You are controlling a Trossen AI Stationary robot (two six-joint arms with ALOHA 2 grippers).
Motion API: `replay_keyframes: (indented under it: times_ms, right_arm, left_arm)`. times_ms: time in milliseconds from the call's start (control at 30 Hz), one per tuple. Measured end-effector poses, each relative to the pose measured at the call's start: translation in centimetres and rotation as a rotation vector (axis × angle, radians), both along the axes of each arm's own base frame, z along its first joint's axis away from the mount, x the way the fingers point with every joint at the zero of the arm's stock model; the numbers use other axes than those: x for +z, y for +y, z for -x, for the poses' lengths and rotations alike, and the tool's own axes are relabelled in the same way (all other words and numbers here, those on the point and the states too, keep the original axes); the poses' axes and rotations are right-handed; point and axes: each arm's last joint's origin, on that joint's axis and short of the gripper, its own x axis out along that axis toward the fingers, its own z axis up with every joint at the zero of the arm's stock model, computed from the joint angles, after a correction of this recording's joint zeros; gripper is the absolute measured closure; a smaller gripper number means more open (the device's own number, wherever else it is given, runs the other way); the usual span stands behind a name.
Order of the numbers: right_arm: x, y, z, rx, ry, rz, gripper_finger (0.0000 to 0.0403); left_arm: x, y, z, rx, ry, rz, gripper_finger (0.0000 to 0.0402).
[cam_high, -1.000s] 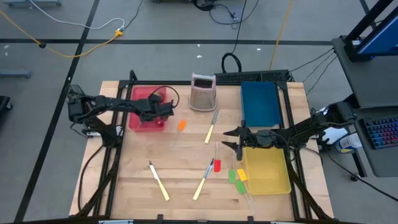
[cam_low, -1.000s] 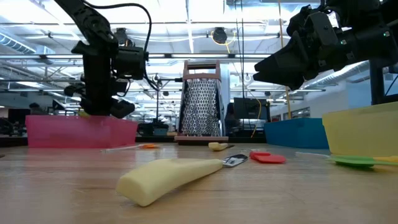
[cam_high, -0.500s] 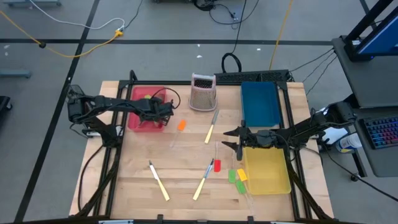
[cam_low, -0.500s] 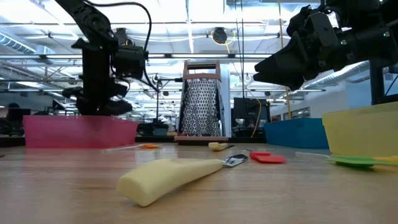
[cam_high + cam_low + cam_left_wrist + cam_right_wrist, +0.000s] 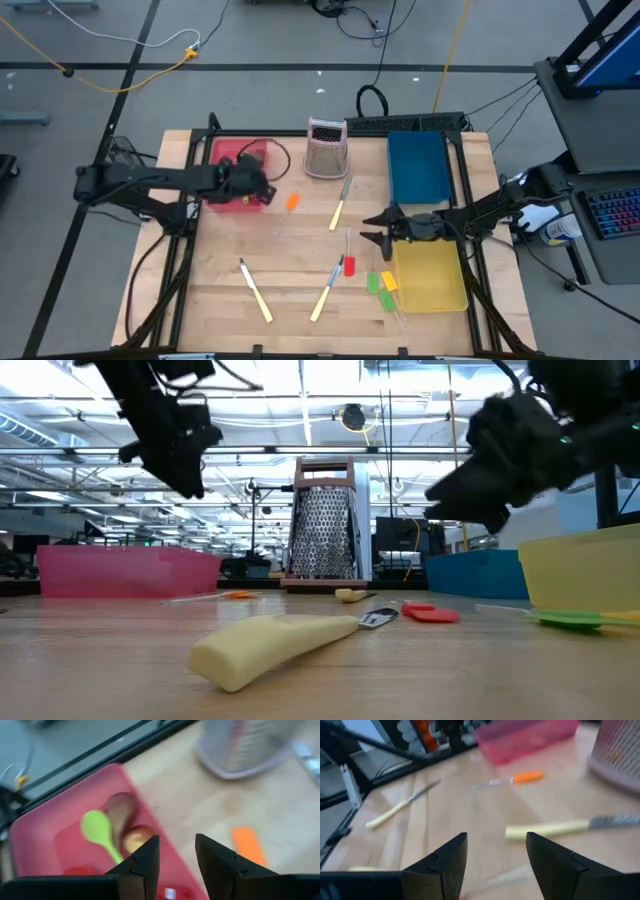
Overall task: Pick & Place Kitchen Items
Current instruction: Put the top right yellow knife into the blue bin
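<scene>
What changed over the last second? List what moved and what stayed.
The left gripper lifted out of the flat red tray and moved slightly toward the table's middle, fingers open and empty. The right gripper, also open, shifted only slightly near the yellow tray. The green spoon lies in the red tray; the utensils on the table and the metal box grater stayed put.

Both slim black arms carry looping dark cables and angular, wedge-shaped fingers [image 5: 220, 865].

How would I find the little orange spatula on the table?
Find the red tray in the table's far left corner, with the upright metal grater beside it. On the bare wood between them, slightly nearer, lies the orange spatula. It is the only orange-headed utensil, lying apart from the cream-handled knives.
</scene>
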Motion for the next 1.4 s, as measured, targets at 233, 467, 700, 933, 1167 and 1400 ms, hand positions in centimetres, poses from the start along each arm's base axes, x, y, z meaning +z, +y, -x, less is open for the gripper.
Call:
replay_keyframes:
  times_ms: [233,467,700,933,1167,1400]
  right_arm:
    - [0.1,0.2,0.5,0.022,-0.095,0.008,0.0206]
    - [2.1,-0.4,0.2,0.018,-0.281,0.158,0.0206]
    - [3.8,-0.5,0.3,0.063,-0.456,0.038,0.0206]
    - [3.8,-0.1,0.4,0.07,-0.464,-0.054,0.0206]
    - [4.7,0.7,0.1,0.054,-0.507,-0.003,0.0206]
    - [6.7,-0.1,-1.3,-0.095,-0.556,0.018,0.0206]
  left_arm:
    - [0.0,-4.6,-0.1,-0.252,0.003,0.083,0.027]
    - [0.0,-7.9,0.3,-0.299,-0.042,0.073,0.027]
    - [-0.2,-9.7,1.3,-0.335,-0.004,-0.002,0.027]
    - [-1.6,-10.1,2.4,-0.368,0.08,-0.033,0.027]
    - [-3.6,-9.7,3.5,-0.388,0.161,-0.057,0.027]
    - [-2.7,-9.4,4.0,-0.456,0.153,-0.083,0.027]
